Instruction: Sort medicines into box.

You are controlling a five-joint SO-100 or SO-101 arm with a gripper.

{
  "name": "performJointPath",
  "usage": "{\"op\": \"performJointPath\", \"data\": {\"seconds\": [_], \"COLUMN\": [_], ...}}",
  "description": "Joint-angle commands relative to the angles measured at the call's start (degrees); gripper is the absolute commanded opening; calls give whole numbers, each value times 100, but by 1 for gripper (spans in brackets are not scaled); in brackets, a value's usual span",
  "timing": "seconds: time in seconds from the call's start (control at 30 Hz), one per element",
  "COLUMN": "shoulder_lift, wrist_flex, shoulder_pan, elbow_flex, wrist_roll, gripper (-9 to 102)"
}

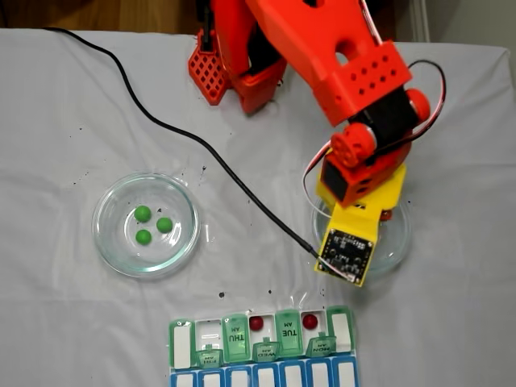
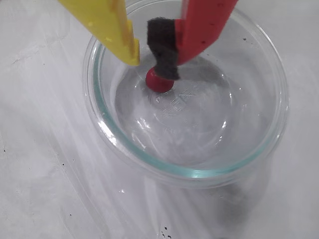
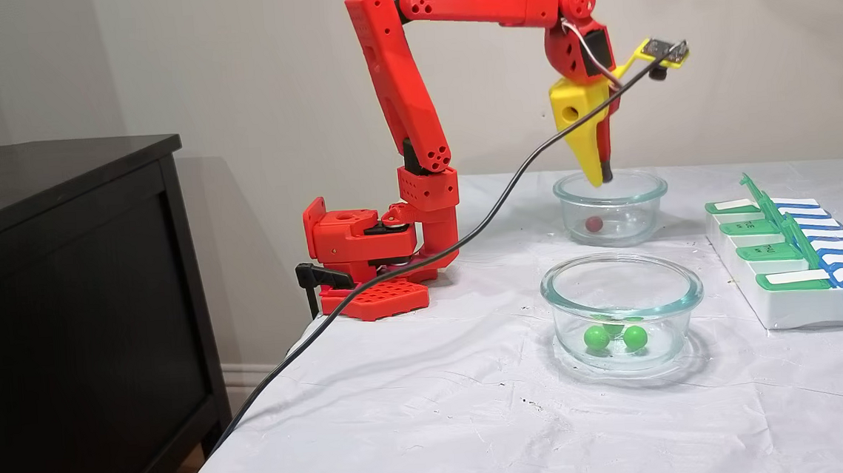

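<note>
One red pill (image 2: 158,82) below gripper (image 2: 152,62)

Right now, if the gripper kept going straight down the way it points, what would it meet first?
Probably the dark red pill lying in the glass dish; the gripper hangs at the rim, almost over it. Depth unclear.

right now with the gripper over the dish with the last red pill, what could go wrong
1. The gripper hangs nearly shut above the red pill; coming down like that, it could nudge the round pill away across the curved glass instead of straddling it.
2. The fingertips sit near the glass dish's rim, so a skewed descent might knock the dish.
3. The camera cable could snag.
</note>
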Motion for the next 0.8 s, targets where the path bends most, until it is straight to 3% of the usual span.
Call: {"op": "performJointPath", "data": {"seconds": [0.0, 0.37, 0.77], "shoulder_lift": [-123, -431, -844], "wrist_flex": [-105, 439, 220], "shoulder_pan": [-18, -211, -325], "elbow_flex": [-149, -325, -246], "wrist_roll": [88, 378, 466], "gripper": [15, 19, 21]}}
